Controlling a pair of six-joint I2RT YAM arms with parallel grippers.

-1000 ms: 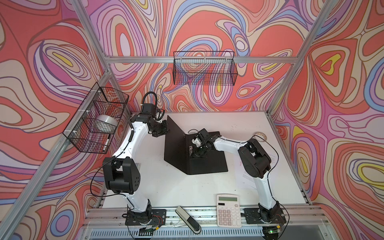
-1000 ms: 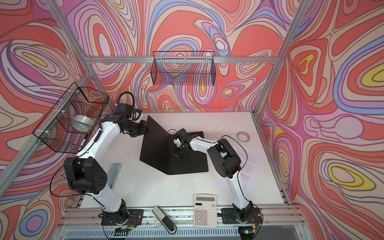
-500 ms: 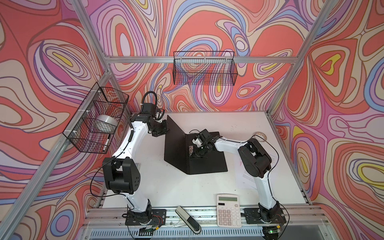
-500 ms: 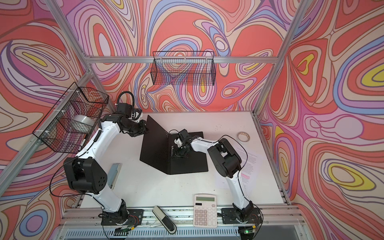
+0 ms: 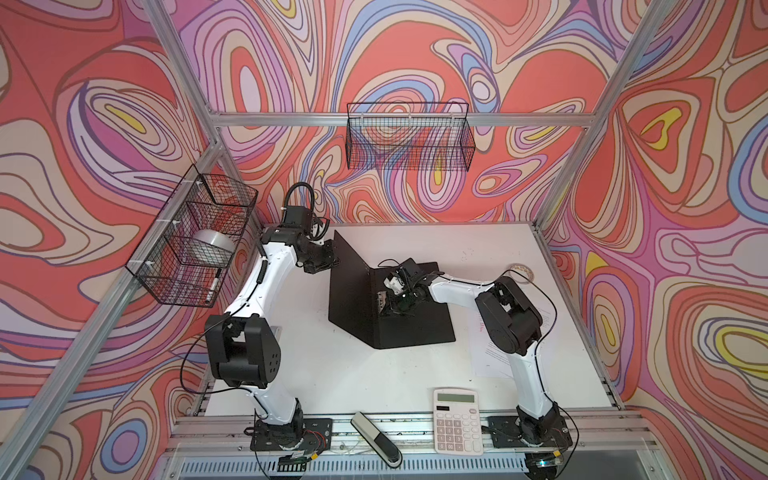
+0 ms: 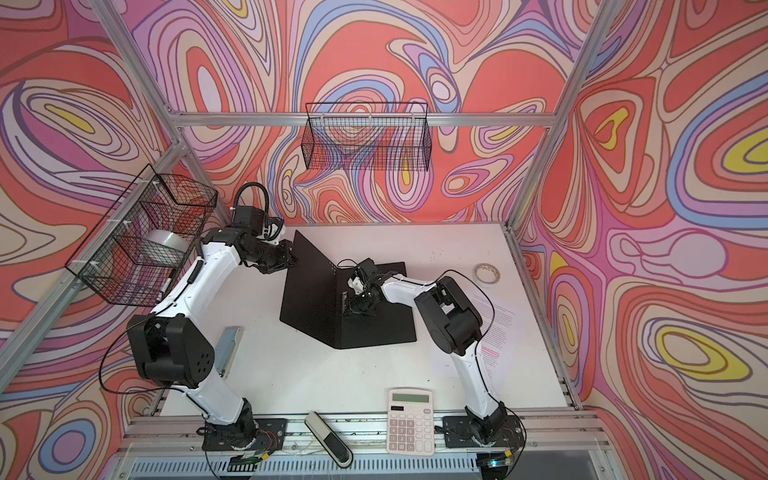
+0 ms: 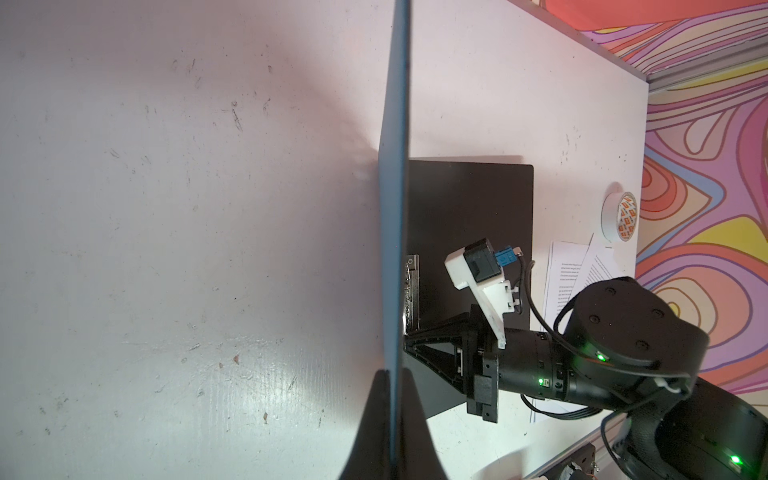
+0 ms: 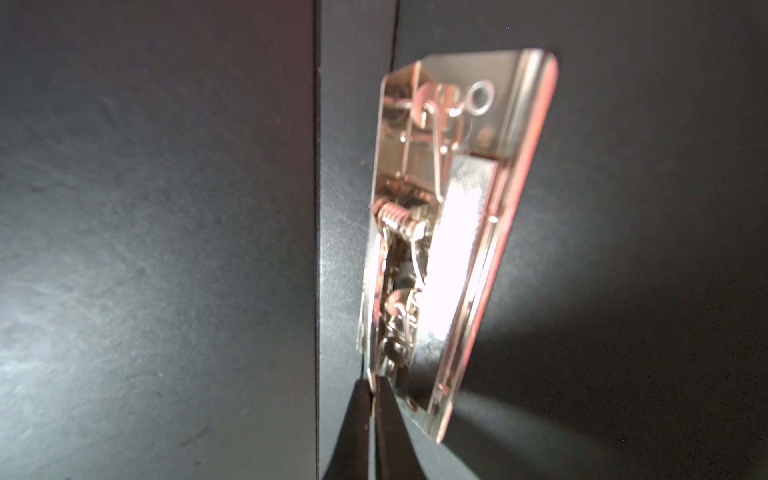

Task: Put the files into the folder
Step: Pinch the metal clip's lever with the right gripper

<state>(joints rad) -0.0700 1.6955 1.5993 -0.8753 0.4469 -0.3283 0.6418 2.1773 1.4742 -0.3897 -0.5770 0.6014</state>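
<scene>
The folder [image 5: 411, 328] lies open on the worktop [image 5: 332, 374], one black cover flat, the other stood upright; thin, light, springy plastic, probably best taken by a cover's free edge, where the left fingers [image 7: 374, 415] pinch it; its spine, the long axis, runs away from the arm bases, the opening facing the files [image 6: 500, 332], limp, slippery sheets just beside it; the right fingers [image 8: 353, 415], pressed shut, touch the metal clip [image 8: 436, 249] by the spine.

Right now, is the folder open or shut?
Open: the folder has one cover raised, its edge pinched by the left gripper; the other lies flat, black inside up.
</scene>
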